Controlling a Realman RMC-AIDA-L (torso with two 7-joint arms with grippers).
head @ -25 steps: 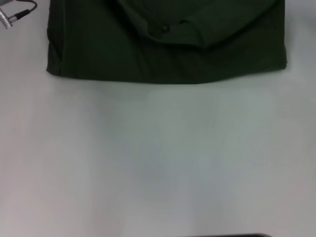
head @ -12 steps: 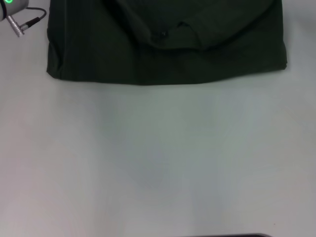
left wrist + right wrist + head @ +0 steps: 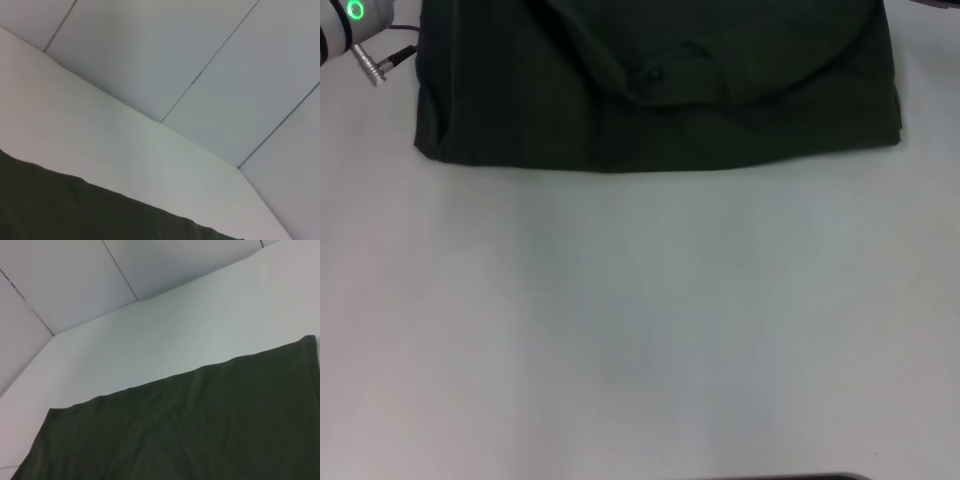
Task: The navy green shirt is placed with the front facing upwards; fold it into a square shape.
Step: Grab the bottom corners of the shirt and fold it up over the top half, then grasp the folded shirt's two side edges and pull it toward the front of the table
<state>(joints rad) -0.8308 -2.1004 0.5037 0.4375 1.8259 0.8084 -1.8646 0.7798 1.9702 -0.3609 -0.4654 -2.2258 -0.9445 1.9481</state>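
Note:
The navy green shirt (image 3: 660,100) lies folded at the far side of the table as a wide dark rectangle, with its near edge straight. A curved fold and a small dark spot (image 3: 654,73) show on its upper layer; no print is visible. Part of my left arm's wrist (image 3: 350,30), with a green light ring and a cable plug, is at the shirt's left end, above the table. Its fingers are out of frame. The left wrist view shows an edge of the shirt (image 3: 75,210). A broad flat stretch of the shirt (image 3: 190,425) fills the lower part of the right wrist view. My right gripper is out of view.
The white table (image 3: 640,320) stretches bare from the shirt's near edge toward me. A white panelled wall (image 3: 200,60) rises behind the table's far edge. A dark strip (image 3: 780,477) sits at the very near edge of the head view.
My left arm's wrist has come further into the head view from the top left, toward the shirt's left end. The fold on the shirt's upper layer has flattened a little.

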